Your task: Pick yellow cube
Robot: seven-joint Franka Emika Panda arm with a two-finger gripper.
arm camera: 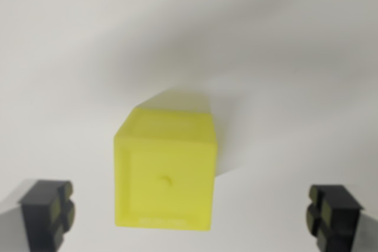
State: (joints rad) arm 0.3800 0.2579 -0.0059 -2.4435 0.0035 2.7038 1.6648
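A yellow cube (166,169) sits on the white surface, low in the middle of the wrist view, with a small dimple on its near face. My gripper (190,212) is open, and its two black fingertips with green pads stand wide apart at the bottom corners. The left fingertip (48,212) is well off the cube's left side. The right fingertip (332,213) is farther off, on the cube's right. The cube lies between the fingers, a little closer to the left one, touching neither.
A plain white surface (266,45) fills the rest of the view, crossed by soft grey shadows behind the cube.
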